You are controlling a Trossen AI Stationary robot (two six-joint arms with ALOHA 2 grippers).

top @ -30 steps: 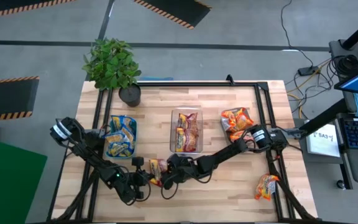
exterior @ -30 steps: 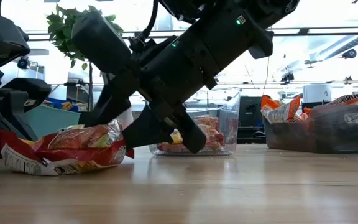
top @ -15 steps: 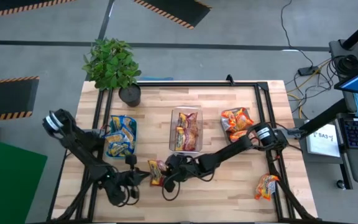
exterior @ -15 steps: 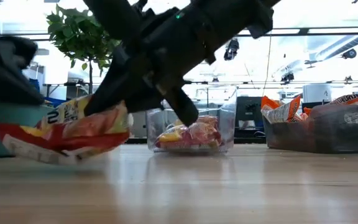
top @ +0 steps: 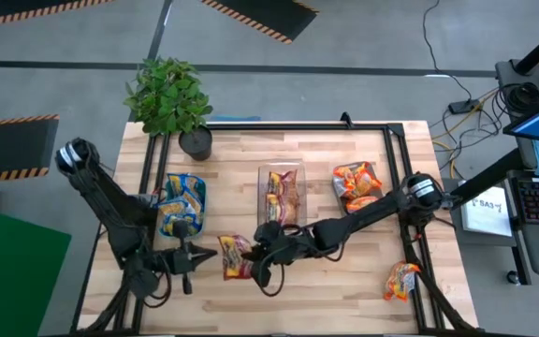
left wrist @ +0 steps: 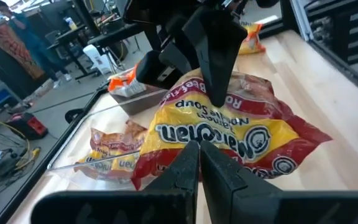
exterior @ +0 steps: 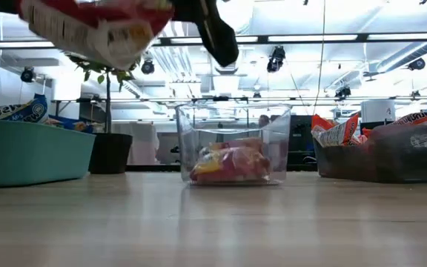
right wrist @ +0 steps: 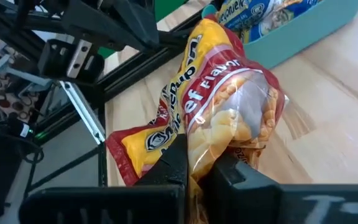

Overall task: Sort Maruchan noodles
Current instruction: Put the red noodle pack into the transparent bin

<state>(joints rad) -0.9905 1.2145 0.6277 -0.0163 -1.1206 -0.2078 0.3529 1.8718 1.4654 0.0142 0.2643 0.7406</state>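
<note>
My right claw point(top: 251, 262) pinches the red noodle pack point(top: 235, 256) | left claw point(top: 193, 256) clenched, holding nothing | low view shows pack off table point(top: 344, 290)

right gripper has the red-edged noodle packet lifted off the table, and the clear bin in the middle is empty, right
Not quite. The right gripper does hold the red-edged noodle packet lifted off the table, but the clear bin is not empty: the low view shows packets lying inside it.
</note>
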